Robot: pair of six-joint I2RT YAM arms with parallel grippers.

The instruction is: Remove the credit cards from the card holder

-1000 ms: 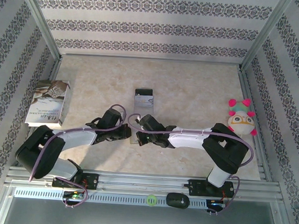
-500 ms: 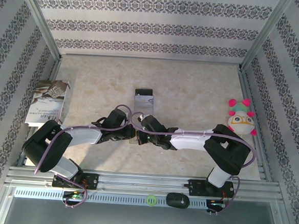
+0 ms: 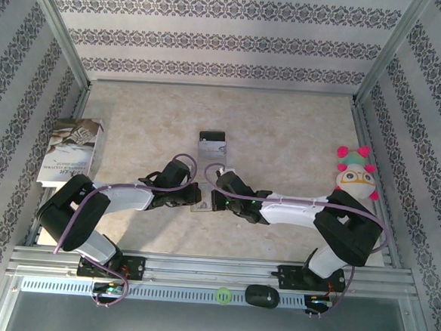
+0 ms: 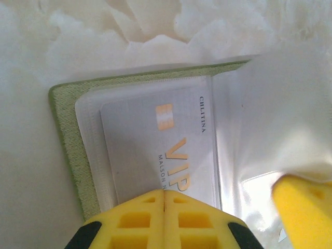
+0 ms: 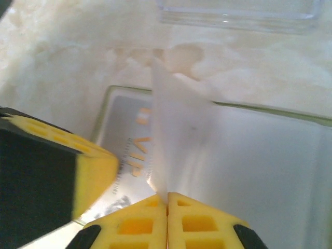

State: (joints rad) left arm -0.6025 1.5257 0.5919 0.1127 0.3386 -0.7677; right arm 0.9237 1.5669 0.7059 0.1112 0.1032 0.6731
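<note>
Now that my right gripper (image 5: 167,199) has drawn off rightward from my left gripper (image 4: 165,194), which it met a second ago, the clear leaf (image 5: 181,135) it pinches stands up off the card holder (image 4: 65,135), lying open on the table (image 3: 283,139) between them. That bares a credit card (image 4: 155,140), not yet out of its pocket; my left fingertips are pressed together on its face, gripping or merely pinning I cannot tell, with both forearms stretched low and inward
</note>
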